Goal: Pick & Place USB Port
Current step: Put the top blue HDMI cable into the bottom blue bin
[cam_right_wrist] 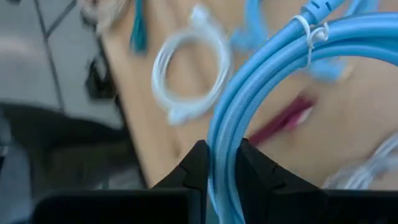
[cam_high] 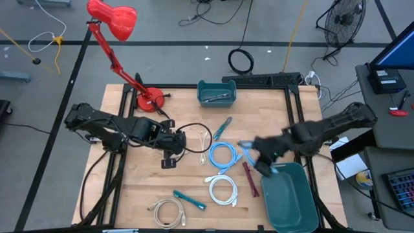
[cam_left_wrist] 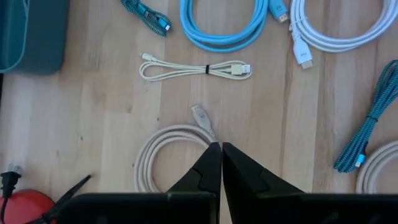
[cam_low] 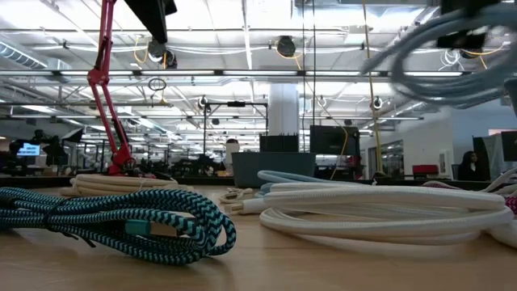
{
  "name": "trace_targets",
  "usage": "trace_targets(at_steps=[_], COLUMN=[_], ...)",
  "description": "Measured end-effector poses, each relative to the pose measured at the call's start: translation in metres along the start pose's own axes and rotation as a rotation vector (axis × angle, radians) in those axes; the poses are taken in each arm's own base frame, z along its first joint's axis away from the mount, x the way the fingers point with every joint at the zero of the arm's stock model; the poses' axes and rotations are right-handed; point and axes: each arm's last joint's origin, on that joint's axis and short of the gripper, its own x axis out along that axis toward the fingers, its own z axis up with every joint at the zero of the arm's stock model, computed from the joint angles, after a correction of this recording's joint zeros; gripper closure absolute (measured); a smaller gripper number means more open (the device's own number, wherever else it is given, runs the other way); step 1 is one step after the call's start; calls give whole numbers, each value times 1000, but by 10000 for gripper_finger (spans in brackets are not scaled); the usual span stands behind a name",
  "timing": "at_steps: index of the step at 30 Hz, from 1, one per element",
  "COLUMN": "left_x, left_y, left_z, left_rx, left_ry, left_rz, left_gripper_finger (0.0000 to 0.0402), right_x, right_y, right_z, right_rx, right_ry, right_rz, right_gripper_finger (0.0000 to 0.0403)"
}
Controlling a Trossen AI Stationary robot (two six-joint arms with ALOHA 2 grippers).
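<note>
My right gripper [cam_high: 264, 165] is shut on a coiled light-blue cable [cam_right_wrist: 273, 56], tied with a white twist tie. It is held up in the air beside the far left corner of the big green bin [cam_high: 291, 197], and it shows high and blurred in the low view [cam_low: 452, 48]. My left gripper [cam_left_wrist: 221, 149] hangs shut above the table, just over a beige cable coil [cam_left_wrist: 165, 158] that lies flat on the wood. A second light-blue coil [cam_high: 223, 155] lies on the table between the arms. My right gripper pinches several strands of the light-blue coil's loop [cam_right_wrist: 224, 127] between its two fingers. The fingers lie across the strands. The coil stands out beyond the fingertips, lifted clear of the table.
On the wood lie a white coil [cam_high: 223, 191], a small bundled white cable [cam_high: 206, 139], a dark red cable [cam_high: 250, 178], teal braided cables [cam_high: 191, 199] and a beige coil [cam_high: 168, 210]. A small teal bin [cam_high: 217, 94] and a red lamp's base [cam_high: 149, 100] stand at the far edge.
</note>
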Motion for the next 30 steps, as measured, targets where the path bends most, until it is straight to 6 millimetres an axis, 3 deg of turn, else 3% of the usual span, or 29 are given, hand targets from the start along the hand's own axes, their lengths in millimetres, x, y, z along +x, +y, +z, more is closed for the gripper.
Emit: trace_targets(at_steps=[11, 16, 23, 30], left_x=[0, 0, 0, 0], left_y=[1, 2, 2, 2], left_z=[0, 0, 1, 1], left_rx=[-2, 7, 7, 13], left_ry=[0, 0, -2, -1], left_rz=[1, 1, 7, 3], left_gripper_finger=[383, 383, 383, 383], right_x=[5, 11, 29, 54], right_y=[46, 53, 47, 51], right_z=[-77, -106, -111, -110], right_rx=[196, 335, 561, 560], right_ry=[170, 187, 103, 142], right_rz=[96, 30, -134, -188], right_gripper_finger=[361, 361, 361, 361])
